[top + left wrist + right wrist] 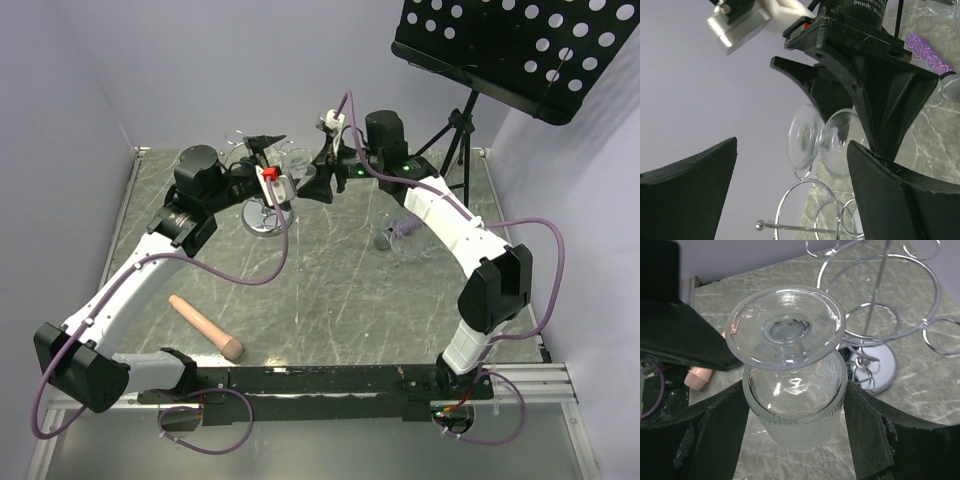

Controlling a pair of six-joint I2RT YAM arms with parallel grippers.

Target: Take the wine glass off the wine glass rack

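Observation:
The clear wine glass (pixel 790 405) hangs upside down, its round foot (pixel 785 330) uppermost, and my right gripper (pixel 795 415) is shut on its bowl. The wine glass rack (pixel 875 315), a silver wire stand with a round shiny base (pixel 882 367), stands just left of the glass, whose foot is outside the loops. In the left wrist view the glass foot (pixel 804 137) hangs just above the rack's top loops (pixel 810 210). My left gripper (pixel 790 200) is open beside the glass's foot, holding nothing. From above, the rack base (pixel 265 218) lies below the left gripper.
A black music stand (pixel 520 40) rises at the back right. A purple microphone (pixel 400 230) lies on the table (pixel 330 290) under the right arm, and a tan cylinder (pixel 205 327) lies near the left arm. Grey walls close in the left and back.

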